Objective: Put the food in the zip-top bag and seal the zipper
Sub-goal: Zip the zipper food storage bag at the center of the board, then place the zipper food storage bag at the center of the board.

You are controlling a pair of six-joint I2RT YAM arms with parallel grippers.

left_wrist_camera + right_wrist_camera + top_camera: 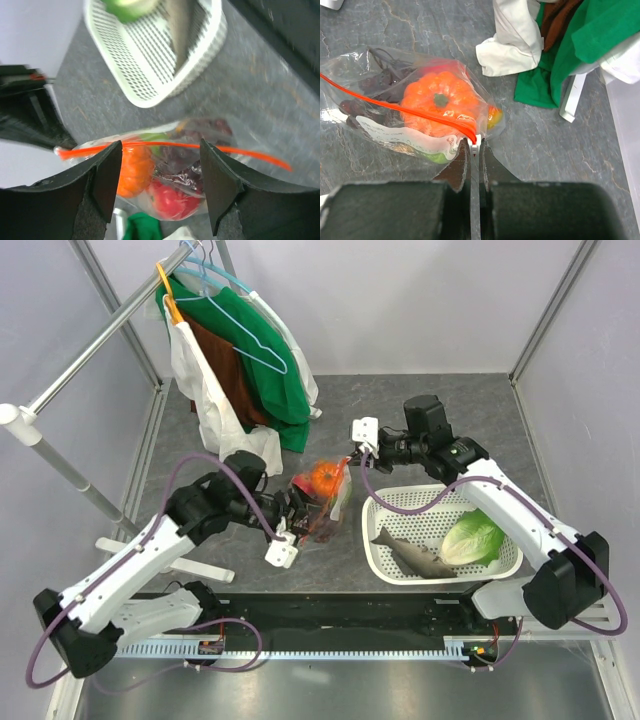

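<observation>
The clear zip-top bag (322,502) lies mid-table with food in it: an orange piece (437,102), a red apple (172,200), dark grapes (192,167) and something green. Its orange-red zipper (395,105) runs along the mouth and also shows in the left wrist view (240,151). My right gripper (476,146) is shut on the white slider at the zipper's end; in the top view it (350,462) is at the bag's far side. My left gripper (160,150) is open, its fingers astride the bag without pinching it (298,518). A grey fish (412,552) and green lettuce (472,538) lie in the basket.
The white lattice basket (395,502) stands right of the bag. Clothes hang from a rack (240,350) at the back left, and their white and green cloth (545,60) reaches the table near the bag. A rack foot (572,95) stands beside it.
</observation>
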